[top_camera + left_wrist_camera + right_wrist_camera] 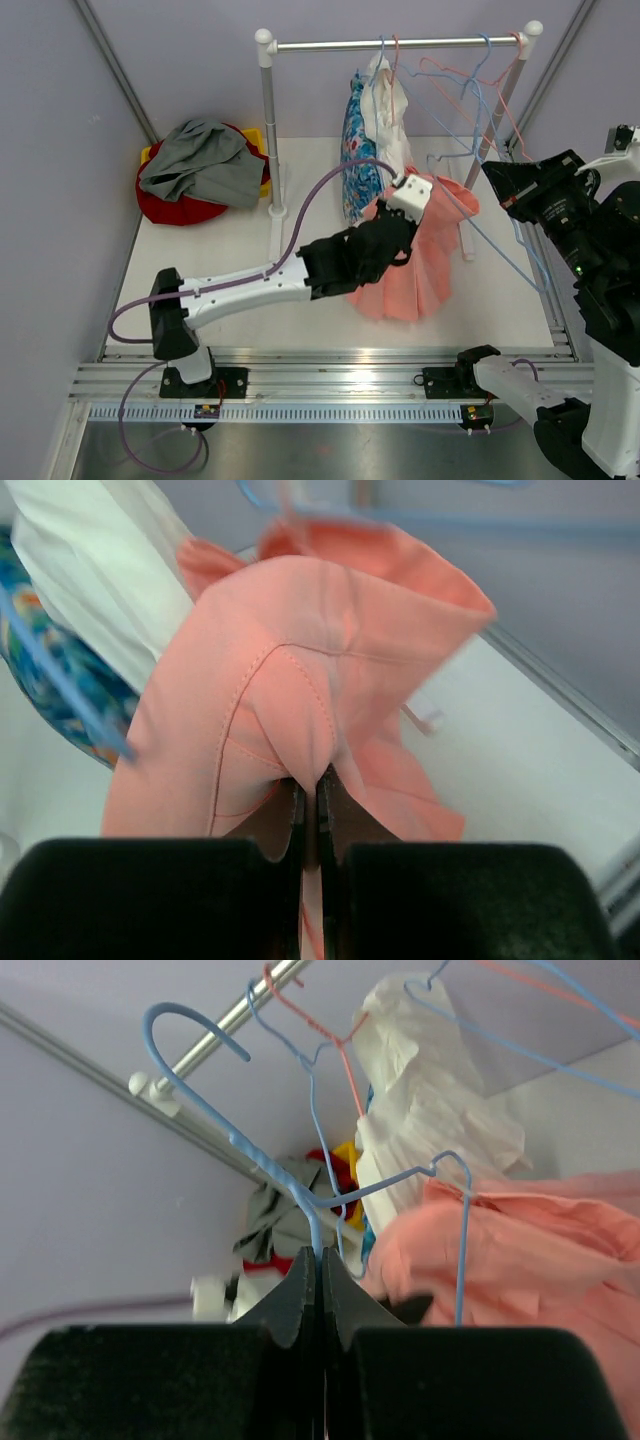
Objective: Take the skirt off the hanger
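Below the clothes rail [400, 43], toward the post nearer the right arm, the salmon-pink skirt [425, 270] slumps with its pleated hem spread on the white table [200, 270] and its waistband lifted up toward the bar. The left gripper [310, 795] has reached in under the rail from the other post's side, its fingers [292, 820] pressed together on a fold of the waistband, with only the fabric's thickness between them. The right gripper [320, 1260], on the far side of the skirt from the left one and lower than the bar, is clamped tight on the neck of a blue wire hanger [235, 1140]. The hanger's hook curls free, apart from the bar, and one of its wire arms runs down against the skirt's top edge; I cannot tell whether it passes inside. A white garment [390, 110] and a blue patterned one [358, 160] hang from the rail's middle. Beyond the rail's left post lies a grey cloth [205, 165] on a red heap [175, 208].
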